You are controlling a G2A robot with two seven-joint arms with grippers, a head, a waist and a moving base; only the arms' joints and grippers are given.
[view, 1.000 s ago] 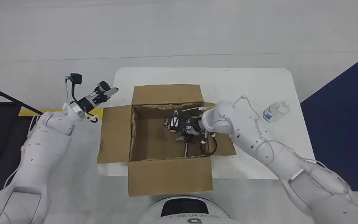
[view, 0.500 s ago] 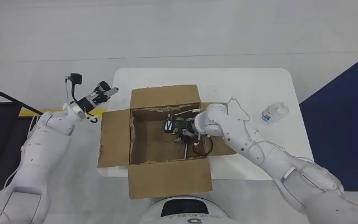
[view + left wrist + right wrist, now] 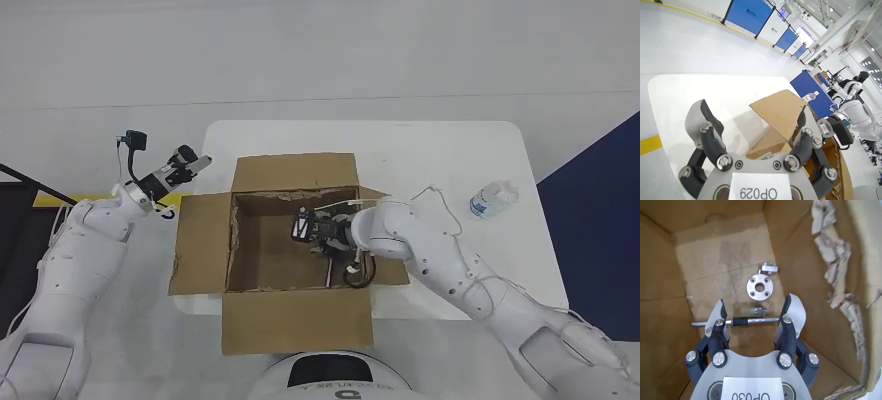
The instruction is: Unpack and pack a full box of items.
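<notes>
An open cardboard box (image 3: 265,255) sits mid-table with its flaps spread. My right gripper (image 3: 755,300) hangs open inside it, just above the floor (image 3: 305,228). Under it lie a steel rod with a black sleeve (image 3: 738,322), a small threaded stud with a pale cap (image 3: 753,311), a round metal flange with holes (image 3: 759,287) and a little metal bracket (image 3: 769,269). The rod runs across between the fingers, untouched. My left gripper (image 3: 753,109) is open and empty, held off the box's left rear corner (image 3: 195,162).
A clear water bottle (image 3: 493,198) lies on the white table (image 3: 450,150) to the right of the box. The box's inner wall edge is torn and ragged (image 3: 838,262). One raised flap (image 3: 780,111) stands in front of my left gripper.
My right gripper has moved leftward inside the box, and the box has slid slightly left. The left arm has kept still.
</notes>
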